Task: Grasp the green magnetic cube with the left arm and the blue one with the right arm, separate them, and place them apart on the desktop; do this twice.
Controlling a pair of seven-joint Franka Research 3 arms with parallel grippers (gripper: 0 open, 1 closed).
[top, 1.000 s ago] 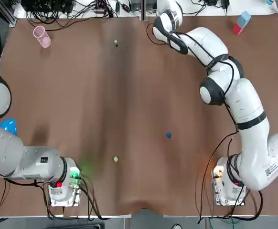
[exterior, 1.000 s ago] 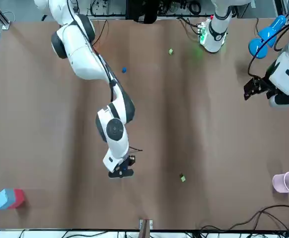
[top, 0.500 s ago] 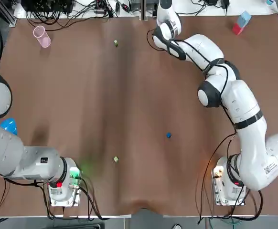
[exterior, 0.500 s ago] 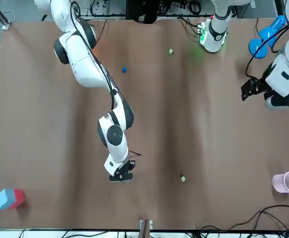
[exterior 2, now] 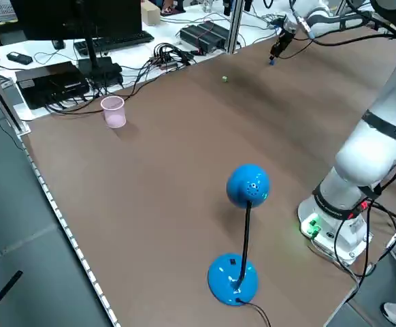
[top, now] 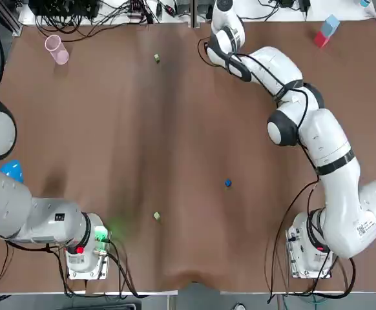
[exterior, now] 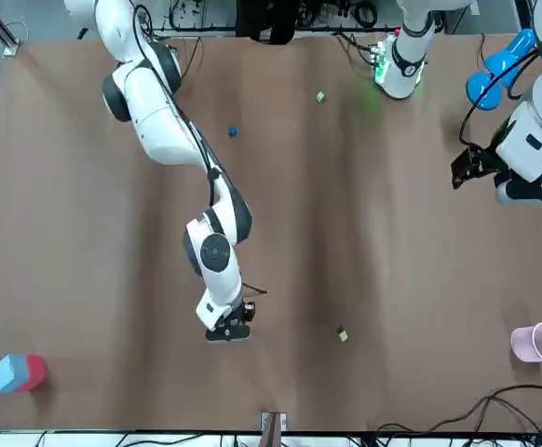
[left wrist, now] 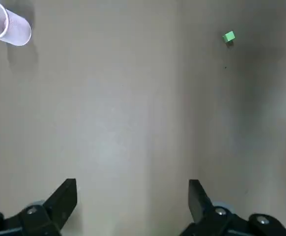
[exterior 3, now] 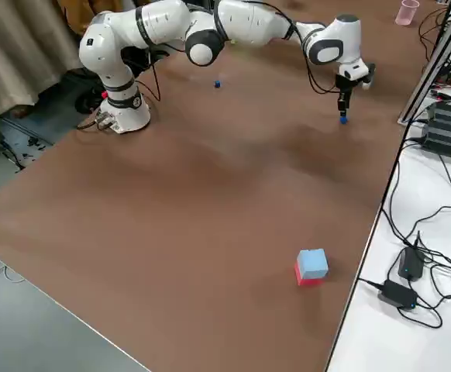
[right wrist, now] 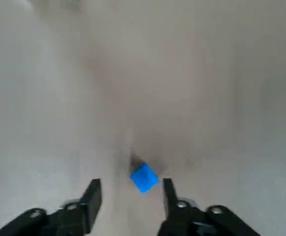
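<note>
- At the far edge of the table (top: pixel 110 129), about mid-width: right gripper (right wrist: pixel 129 186), arm stretched well out, fingers pointing down and low over the surface.
- Its fingers are parted. Far blue cube (right wrist: pixel 143 178) sits between them, nearer one finger, with a small gap showing on each side. Not clamped.
- That cube's shadow lies right against it, so it looks to be resting on the tabletop. In the right side view it sits directly under the fingertips.
- Far green cube (top: pixel 156 58): on the table to the robot's left of the right gripper, well apart from the far blue cube.
- Near blue cube (top: pixel 227 183): alone on the table, closer to the arm bases, on the right arm's half.
- Near green cube (top: pixel 156 216): to the left of the near blue cube and a little closer to the bases. The two are well apart, not touching.
- Left gripper (left wrist: pixel 132 184): raised over the robot's left side of the table, near the blue lamp (exterior: pixel 499 70). Fingers are spread wide with nothing between them.
- The left wrist camera looks down on bare tabletop, with the pink cup (left wrist: pixel 8 29) and the far green cube farther off.
- Pink cup stands near the far-left corner. Red-and-blue block (top: pixel 325 30) is near the far-right corner.
</note>
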